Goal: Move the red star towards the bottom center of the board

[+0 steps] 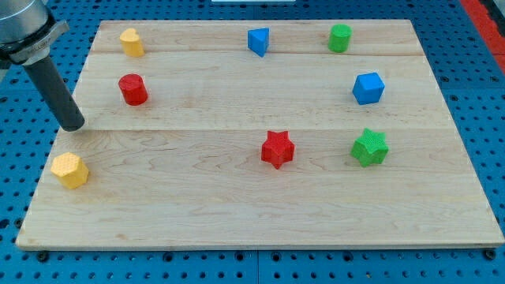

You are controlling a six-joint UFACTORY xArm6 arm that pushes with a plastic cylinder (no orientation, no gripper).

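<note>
My tip (72,126), the bare end of a dark rod with nothing held, rests near the wooden board's (252,229) left edge, touching no block. A yellow hexagonal block (69,170) sits just below it, a red cylinder (133,89) up to its right. The red star (277,149) lies well apart to the right, slightly right of centre, flat, one point towards the view's top, no clear long axis. Bare wood lies below it down to the bottom edge. A green star (369,147) sits to its right
</note>
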